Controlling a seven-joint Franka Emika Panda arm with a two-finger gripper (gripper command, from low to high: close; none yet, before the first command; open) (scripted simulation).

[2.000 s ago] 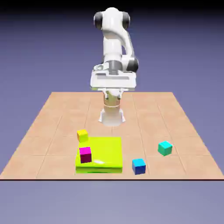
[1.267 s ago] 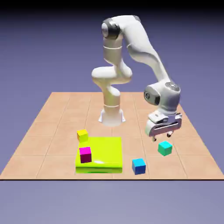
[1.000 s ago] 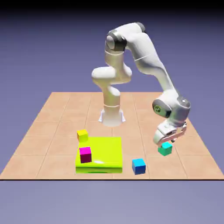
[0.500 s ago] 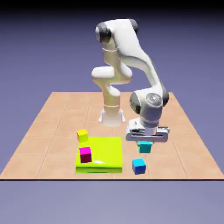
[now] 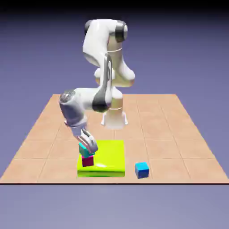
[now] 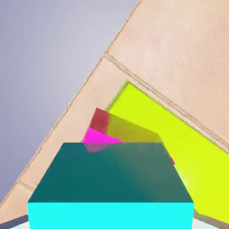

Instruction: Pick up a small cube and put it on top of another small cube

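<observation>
Claw (image 5: 86, 147) grips teal cube (image 5: 83, 151), hiding most of magenta cube (image 5: 88, 161).

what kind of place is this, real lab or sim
Likely a simulation: a tiled table floats before a blank violet backdrop, with flat-coloured props, namely a teal cube over a magenta cube on a lime slab.

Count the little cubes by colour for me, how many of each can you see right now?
Small teal plain cube, held in the gripper just above the pink one: 1
Small magenta-pink plain cube, on the flat yellow-green square mat: 1
Small bright blue plain cube, on the tan tiled table: 1
Total visible: 3 cubes
</observation>
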